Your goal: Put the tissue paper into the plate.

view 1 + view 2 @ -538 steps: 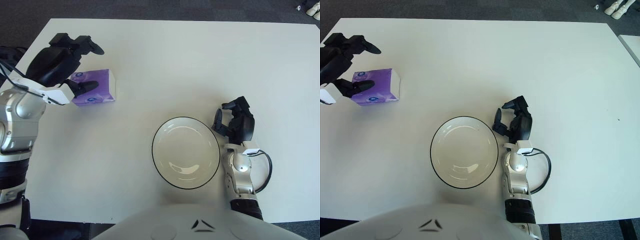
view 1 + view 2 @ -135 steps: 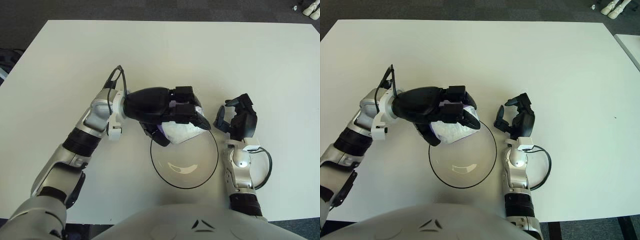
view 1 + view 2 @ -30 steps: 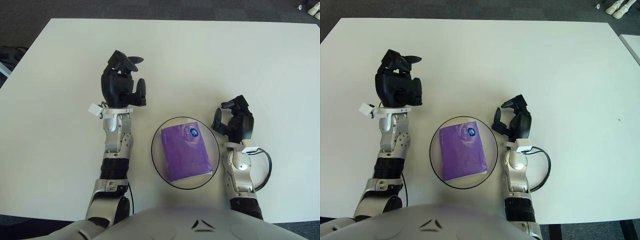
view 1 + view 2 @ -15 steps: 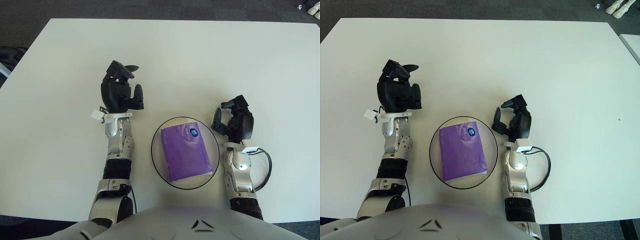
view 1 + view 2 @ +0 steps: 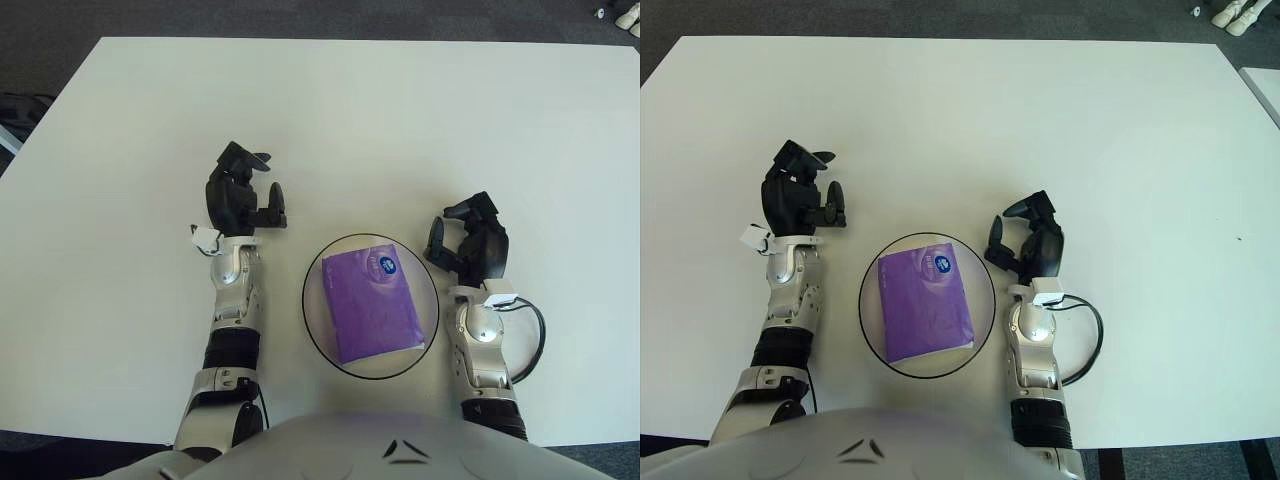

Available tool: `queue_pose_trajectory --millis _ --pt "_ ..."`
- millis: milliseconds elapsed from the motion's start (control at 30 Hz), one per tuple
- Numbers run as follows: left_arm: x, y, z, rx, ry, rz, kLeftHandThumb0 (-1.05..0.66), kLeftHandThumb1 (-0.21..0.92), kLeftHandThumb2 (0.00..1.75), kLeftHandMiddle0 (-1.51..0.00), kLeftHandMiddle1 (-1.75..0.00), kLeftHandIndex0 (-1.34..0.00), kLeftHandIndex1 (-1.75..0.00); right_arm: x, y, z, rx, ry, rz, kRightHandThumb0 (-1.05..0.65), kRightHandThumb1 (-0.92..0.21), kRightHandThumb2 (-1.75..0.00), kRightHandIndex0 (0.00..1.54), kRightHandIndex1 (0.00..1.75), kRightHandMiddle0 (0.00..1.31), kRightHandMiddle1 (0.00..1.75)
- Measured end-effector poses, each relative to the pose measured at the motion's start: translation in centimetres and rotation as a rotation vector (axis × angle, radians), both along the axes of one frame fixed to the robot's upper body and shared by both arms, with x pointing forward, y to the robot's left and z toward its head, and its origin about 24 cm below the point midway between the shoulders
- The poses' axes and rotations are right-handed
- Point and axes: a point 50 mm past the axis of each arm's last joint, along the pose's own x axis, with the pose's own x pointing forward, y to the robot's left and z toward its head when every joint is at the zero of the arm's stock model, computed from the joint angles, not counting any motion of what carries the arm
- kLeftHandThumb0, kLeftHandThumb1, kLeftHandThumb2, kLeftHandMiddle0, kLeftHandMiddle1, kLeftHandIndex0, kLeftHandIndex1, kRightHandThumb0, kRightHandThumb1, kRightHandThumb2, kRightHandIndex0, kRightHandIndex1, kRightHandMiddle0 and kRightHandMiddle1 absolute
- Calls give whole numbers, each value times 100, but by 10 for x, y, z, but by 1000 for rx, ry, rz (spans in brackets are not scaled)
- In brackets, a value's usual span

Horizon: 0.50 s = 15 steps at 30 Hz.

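Note:
The purple tissue pack (image 5: 374,303) lies flat inside the white plate (image 5: 318,330) with the dark rim, near the table's front edge. My left hand (image 5: 241,195) shows left of the plate, apart from it, its black fingers relaxed and holding nothing. My right hand (image 5: 470,244) shows just right of the plate's rim, fingers loosely spread, empty too.
The white table (image 5: 350,120) stretches far behind the plate. A black cable (image 5: 530,340) loops by my right forearm. My own body fills the bottom edge. White objects lie on the dark floor at the top right corner (image 5: 629,15).
My left hand has drawn back toward me and lowered a little beside the plate. The tissue pack has moved into the plate; the plate and my right hand have not moved.

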Motion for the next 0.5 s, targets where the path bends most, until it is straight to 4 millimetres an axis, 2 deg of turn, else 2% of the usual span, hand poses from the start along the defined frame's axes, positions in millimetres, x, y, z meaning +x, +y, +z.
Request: queue_pose_trajectory --millis 500 --pt "-1 -5 -13 82 113 21 -1 -12 175 -89 -175 -83 -157 -4 0 -1 -10 25 -22 -46 -37 -126 107 175 57 175"
